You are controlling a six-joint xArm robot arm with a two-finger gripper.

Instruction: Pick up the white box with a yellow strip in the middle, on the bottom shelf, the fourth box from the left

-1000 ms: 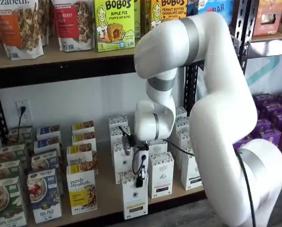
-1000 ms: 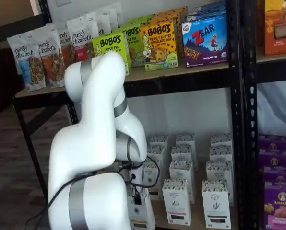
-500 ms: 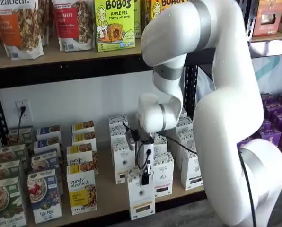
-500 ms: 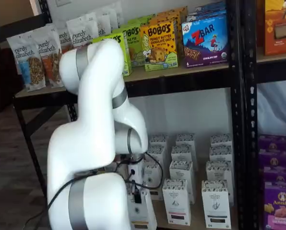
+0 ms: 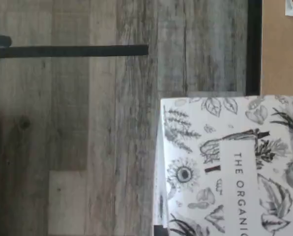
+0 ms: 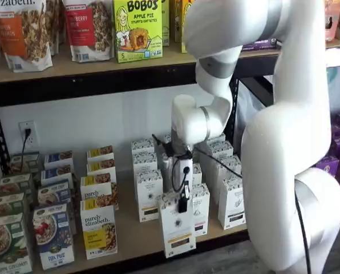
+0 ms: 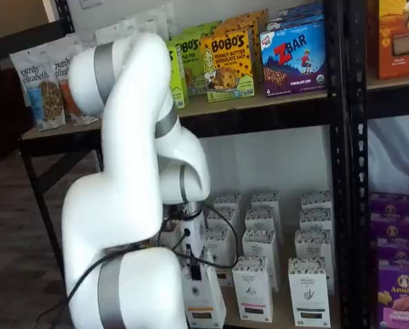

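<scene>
The white box (image 6: pixel 175 227) with a yellow strip low on its front hangs from my gripper (image 6: pixel 183 204), whose black fingers are shut on its speckled top. In both shelf views it is raised at the front edge of the bottom shelf (image 6: pixel 130 235), ahead of the rows of like cartons. My gripper (image 7: pixel 193 269) and the white box (image 7: pixel 204 301) also show beside the big white arm. The wrist view shows the white box (image 5: pixel 230 167) close up, its botanical print reading "THE ORGANIC", over grey floor planks, with the bottom shelf's board (image 5: pixel 281 54) beyond a black rail.
White cartons with dark strips (image 6: pixel 231 201) stand in rows behind and to the right of the held box. Purely elizabeth boxes (image 6: pixel 98 231) and cereal boxes (image 6: pixel 53 235) stand to the left. Purple Annie's boxes (image 7: pixel 400 291) fill the right bay past a black upright (image 7: pixel 348 171). Bobo's boxes (image 6: pixel 137 28) sit on the board above.
The arm has swung up and to the right, carrying the white box with it. The box now hangs higher and further out from the rows of cartons.
</scene>
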